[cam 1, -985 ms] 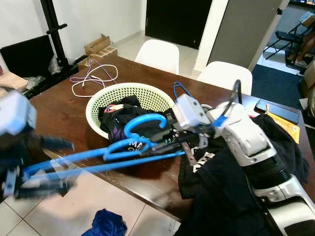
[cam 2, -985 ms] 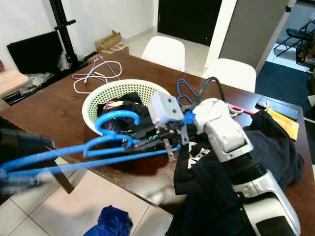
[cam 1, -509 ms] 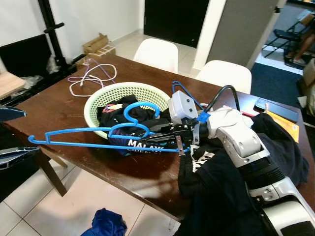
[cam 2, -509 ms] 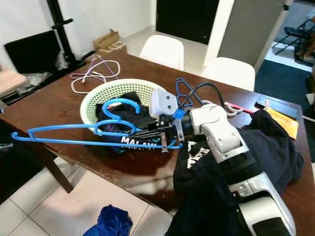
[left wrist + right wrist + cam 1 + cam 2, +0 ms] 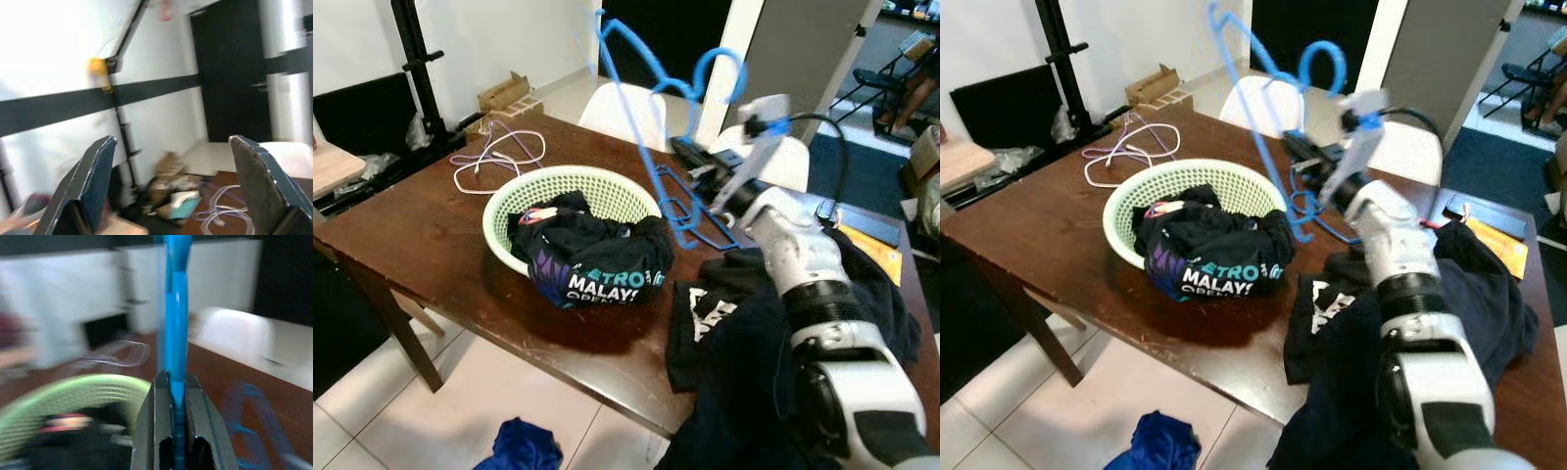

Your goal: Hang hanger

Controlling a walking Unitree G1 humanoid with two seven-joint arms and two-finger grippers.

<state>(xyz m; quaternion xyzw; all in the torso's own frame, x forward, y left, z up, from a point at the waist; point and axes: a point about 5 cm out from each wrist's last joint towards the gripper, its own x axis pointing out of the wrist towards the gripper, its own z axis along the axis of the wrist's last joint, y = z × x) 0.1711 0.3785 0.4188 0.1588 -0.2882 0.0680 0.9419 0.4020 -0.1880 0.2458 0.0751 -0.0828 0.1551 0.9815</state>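
Standing almost upright above the table, the blue hanger (image 5: 646, 108) has its hook curling at the top near 1 o'clock of my head view and its long bar running up toward 11 o'clock. My right gripper (image 5: 177, 396) is clenched on it: from the right wrist camera I see the blue bar pinched flat between the two black fingers (image 5: 151, 431), rising straight out of the jaws with no gap on either side. From the head, that gripper (image 5: 705, 162) sits above the far half of the table, at about 1 o'clock from the basket.

Just below the held hanger, another blue hanger lies flat on the brown table (image 5: 431, 230), beside the basket's rim at its 3 o'clock. The pale green basket (image 5: 509, 201) holds a heap of black clothing (image 5: 592, 264) with white lettering that spills over its near edge. A black garment (image 5: 773, 333) lies under my right forearm on the table at 4 o'clock of the basket. White and purple cables (image 5: 494, 157) lie at the basket's 10 o'clock.

My left gripper (image 5: 171, 181) is released, its two fingers well apart, looking toward a white wall and a dark door.

Two white chairs (image 5: 626, 108) stand behind the table. A blue cloth (image 5: 524, 446) lies on the tiled floor at 6 o'clock.
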